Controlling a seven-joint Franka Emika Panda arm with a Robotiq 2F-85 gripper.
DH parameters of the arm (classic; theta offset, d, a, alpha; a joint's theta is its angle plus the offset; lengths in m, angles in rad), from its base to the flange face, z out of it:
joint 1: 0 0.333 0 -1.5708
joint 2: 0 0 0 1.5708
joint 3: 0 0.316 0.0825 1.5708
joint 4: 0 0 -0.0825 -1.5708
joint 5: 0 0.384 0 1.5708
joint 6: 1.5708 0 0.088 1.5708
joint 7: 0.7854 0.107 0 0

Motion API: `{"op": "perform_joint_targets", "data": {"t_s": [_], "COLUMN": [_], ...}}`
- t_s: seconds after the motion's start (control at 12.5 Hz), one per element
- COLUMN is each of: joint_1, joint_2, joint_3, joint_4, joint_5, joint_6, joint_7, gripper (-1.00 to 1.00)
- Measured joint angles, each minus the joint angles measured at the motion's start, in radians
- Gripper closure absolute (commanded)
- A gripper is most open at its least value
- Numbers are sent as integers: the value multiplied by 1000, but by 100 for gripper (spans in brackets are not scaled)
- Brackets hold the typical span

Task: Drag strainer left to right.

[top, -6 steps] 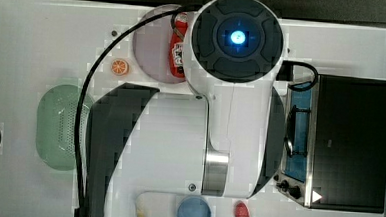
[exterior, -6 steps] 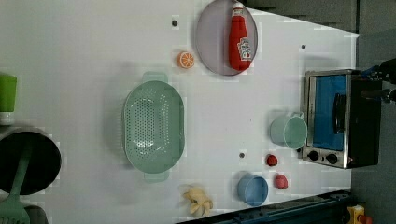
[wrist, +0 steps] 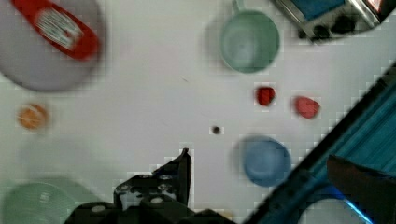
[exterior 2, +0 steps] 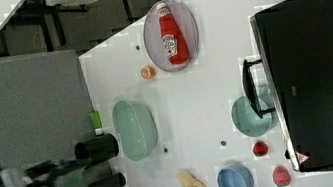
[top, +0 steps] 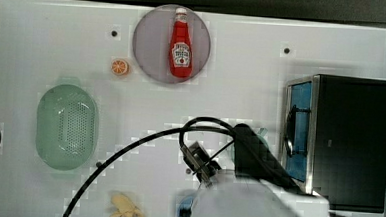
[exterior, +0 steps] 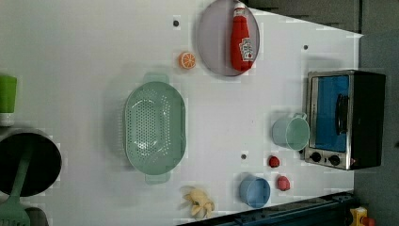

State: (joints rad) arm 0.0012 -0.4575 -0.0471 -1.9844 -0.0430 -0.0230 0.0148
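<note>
Sitting near the left edge of the white table (top: 244,56) in the top view, the strainer (top: 67,127) lies flat, with nothing touching it. It looks like light, stiff plastic, so it should slide easily; its wide rim or the small handle at each end looks like a good place to hook or pinch. The gripper (wrist: 184,163) hangs high above the table with its fingers spread wide and holds nothing. Earlier, the arm covered the middle of the top view; now it sits by the bottom edge.

Lab mock kitchen: robot arm (top: 256,202), toaster oven (exterior: 346,120).
</note>
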Motion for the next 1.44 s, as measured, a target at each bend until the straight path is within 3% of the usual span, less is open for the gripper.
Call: {"op": "perform_joint_targets", "data": {"t_s": [0.32, 0.48, 0.72, 0.88, 1.04, 1.44], "joint_1": [2, 30, 34, 51, 83, 87], "joint_2": [36, 134, 309, 444, 541, 798], "joint_3": [121, 210, 420, 535, 582, 619], "joint_4": [23, 14, -21, -31, -78, -86], "joint_5": [27, 75, 25, 64, 44, -7], "joint_6": [117, 182, 286, 390, 526, 743], "joint_7": [94, 211, 489, 667, 865, 1161], "gripper": [-100, -100, -100, -100, -100, -100]}}
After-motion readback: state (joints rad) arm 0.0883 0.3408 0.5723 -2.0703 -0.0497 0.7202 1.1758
